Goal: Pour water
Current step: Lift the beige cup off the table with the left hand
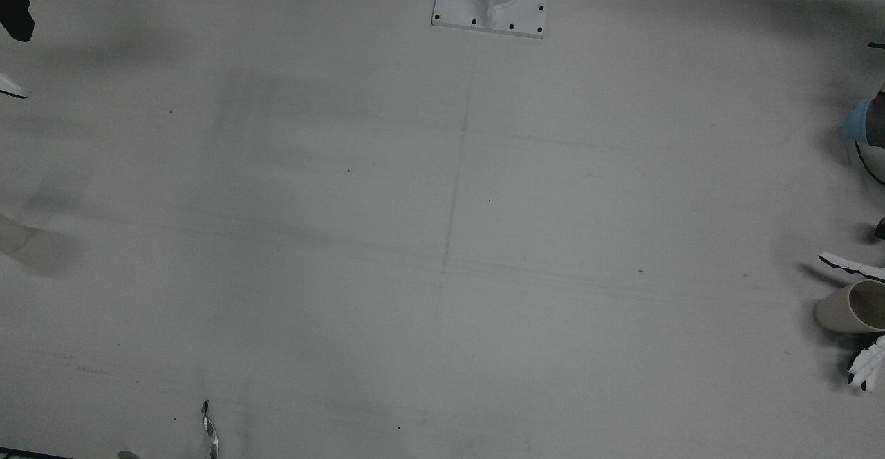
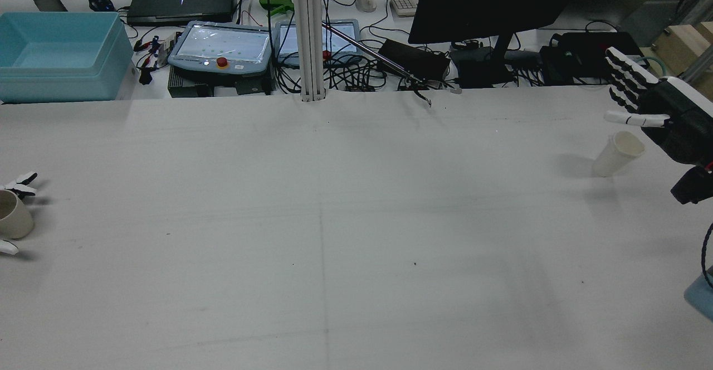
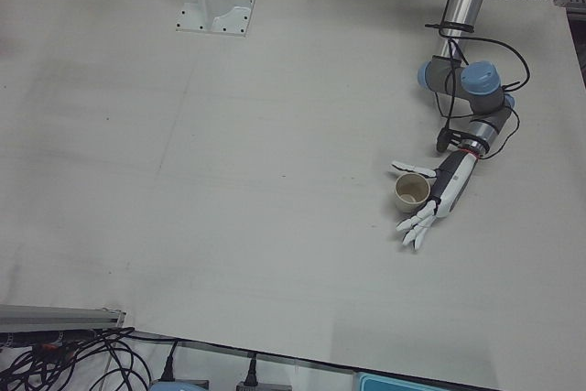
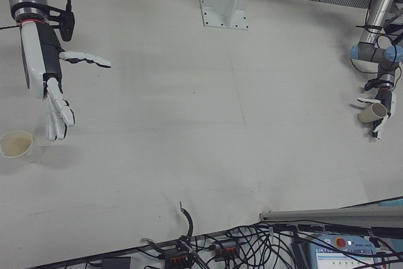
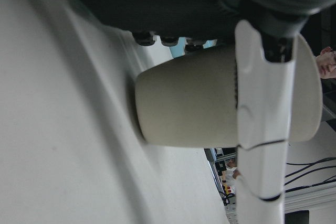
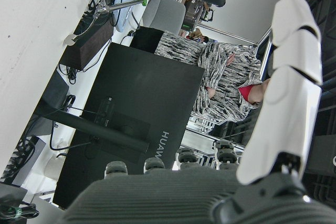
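A pale paper cup [image 3: 412,191] stands upright well in from the table's edge on my left side; it also shows in the rear view [image 2: 12,219] and the front view [image 1: 849,307]. My left hand [image 3: 443,193] is low on the table beside it, open, with the thumb on one side of the cup and the straight fingers [image 3: 417,231] on the other. The left hand view shows the cup [image 5: 199,103] close against the palm. A second pale cup [image 2: 617,154] stands on my right side, also in the right-front view [image 4: 17,145]. My right hand [image 2: 649,108] hovers open above and beside it, empty.
A white pedestal base [image 1: 491,4] is bolted at the middle of the robot's side. Beyond the far edge are a blue bin [image 2: 61,52], teach pendants [image 2: 223,47], a black monitor [image 2: 490,2] and cables. A white post [image 2: 308,35] stands at that edge.
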